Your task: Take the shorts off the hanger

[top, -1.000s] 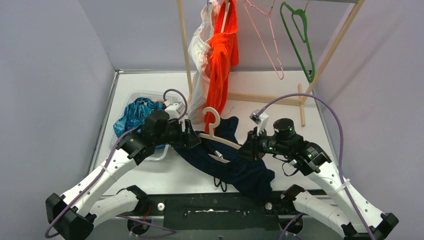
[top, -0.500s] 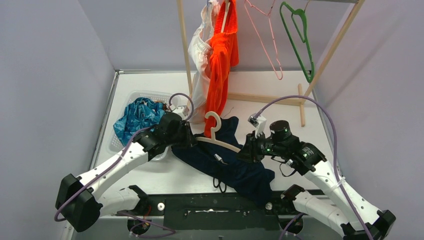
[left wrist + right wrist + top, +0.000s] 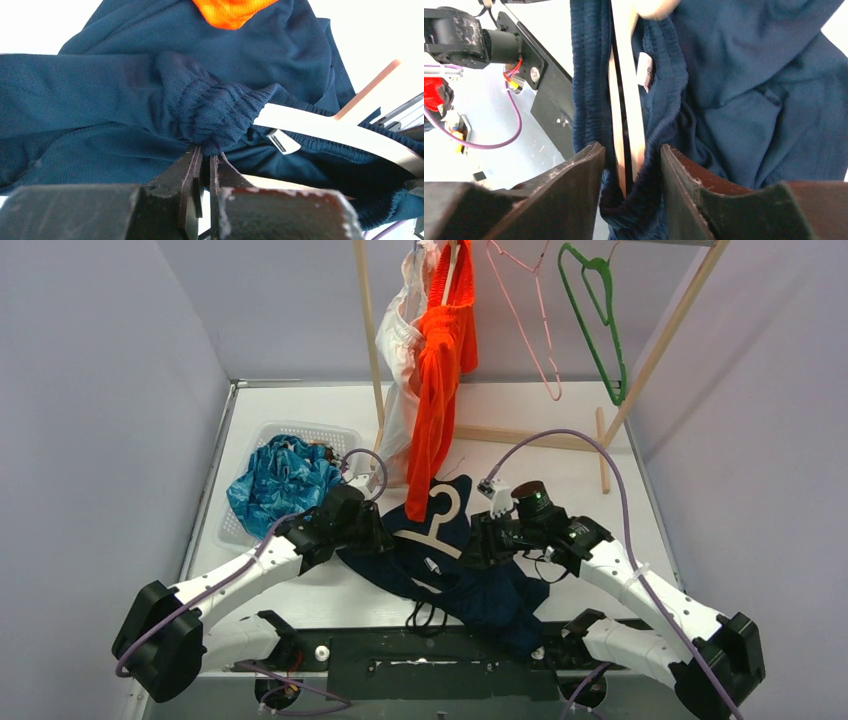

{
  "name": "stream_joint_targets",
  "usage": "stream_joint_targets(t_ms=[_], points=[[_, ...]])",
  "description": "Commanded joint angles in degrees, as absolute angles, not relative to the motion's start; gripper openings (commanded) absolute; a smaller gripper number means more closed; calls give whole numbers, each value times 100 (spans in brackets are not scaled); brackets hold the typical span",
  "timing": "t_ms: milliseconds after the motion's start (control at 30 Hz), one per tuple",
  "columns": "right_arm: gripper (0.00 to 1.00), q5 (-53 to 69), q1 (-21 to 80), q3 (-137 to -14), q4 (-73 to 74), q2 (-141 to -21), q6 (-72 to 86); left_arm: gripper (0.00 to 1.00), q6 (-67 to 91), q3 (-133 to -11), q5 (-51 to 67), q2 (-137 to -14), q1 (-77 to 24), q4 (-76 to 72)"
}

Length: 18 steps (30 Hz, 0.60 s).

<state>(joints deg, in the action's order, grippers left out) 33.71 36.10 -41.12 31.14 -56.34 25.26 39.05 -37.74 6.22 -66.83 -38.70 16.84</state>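
- The navy shorts [image 3: 490, 590] lie in a rumpled heap on the white tabletop [image 3: 540, 410], at its near edge between the two arms, with part of the cloth spilling over onto the dark base plate.
- A cream hanger [image 3: 425, 538] lies on top of them, hook pointing away from the arms. Its arm is threaded inside the elastic waistband, so the shorts are not off it yet.
- The left fingers [image 3: 190, 170] are pressed together, pinching a gathered bunch of the navy waistband right at their tips (the wrist view shows the cloth puckering there).
- The right fingers [image 3: 574, 180] stand apart, one on each side of the hanger's arm and the waistband wrapped round it. They straddle it without clamping.
- Just behind the heap, the orange shorts [image 3: 440, 380] hang from the wooden rack [image 3: 366, 330], their lower end dangling close to the navy cloth.
- The white shorts [image 3: 398, 350] hang against them on the left.
- To the left of the rack a white basket [image 3: 290, 428] sits on the tabletop with the teal-blue shorts [image 3: 280, 480] piled in it.
- Two bare hangers hang further right on the rack, a pink hanger [image 3: 553, 392] and a green hanger [image 3: 621, 388].
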Motion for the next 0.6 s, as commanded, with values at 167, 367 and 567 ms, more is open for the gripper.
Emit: stream_joint_targets(t_ms=[167,367,567], points=[[57,3256,3665,-4034,1271,-6474,3119,0,4127,-3463,754,-6250,-3945,1082],[61,2743,3770,-3722,510,-7046,3838,0,4167,-3475,759,-6301,-3982,1028],[60,2132,4241,-3381,164,-7060,4380,0,4158,-3491,717,-6298,-4016,1076]])
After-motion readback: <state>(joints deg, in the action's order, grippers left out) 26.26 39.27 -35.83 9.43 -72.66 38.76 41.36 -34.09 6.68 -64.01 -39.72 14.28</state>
